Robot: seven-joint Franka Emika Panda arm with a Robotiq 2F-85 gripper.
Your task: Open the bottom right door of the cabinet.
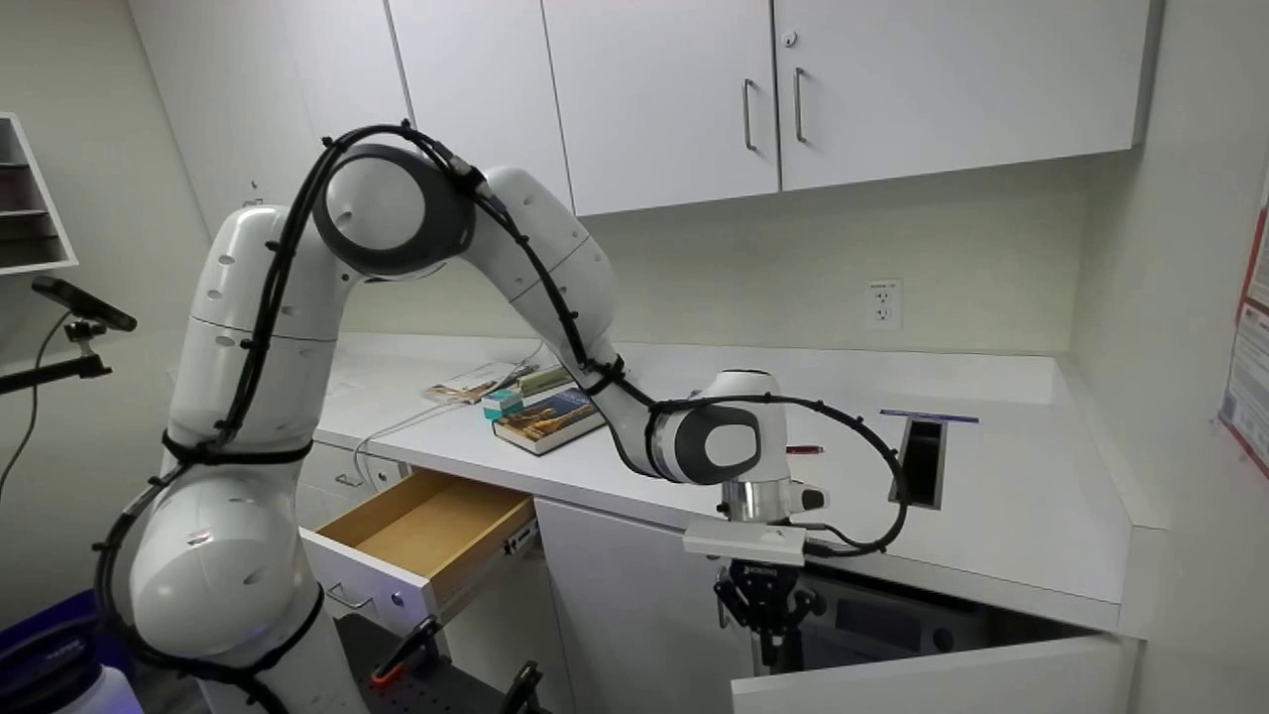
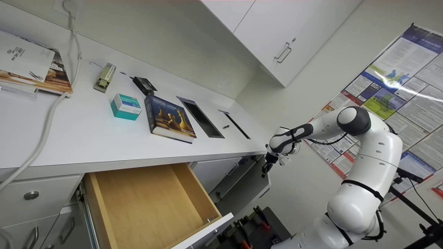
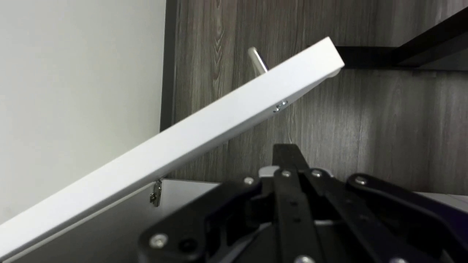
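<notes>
The bottom right door (image 1: 932,684) of the white cabinet (image 1: 634,585) stands partly open, swung out from its hinge side by the wall. It also shows in an exterior view (image 2: 247,190). In the wrist view its white top edge (image 3: 175,144) runs diagonally, with the silver handle (image 3: 257,60) on its outer face. My gripper (image 1: 778,654) points down on the inner side of the door, near its free end, between door and cabinet. In the wrist view the gripper's fingertips (image 3: 290,157) are together with nothing between them, and a gap shows between them and the door.
A light-wood drawer (image 1: 436,526) is pulled out left of the neighbouring white door. The countertop (image 2: 86,145) overhangs the doors and carries a book (image 2: 171,119) and a teal box (image 2: 126,106). A black board with clamps (image 1: 426,674) stands low in front. A wall (image 1: 1190,347) bounds the right.
</notes>
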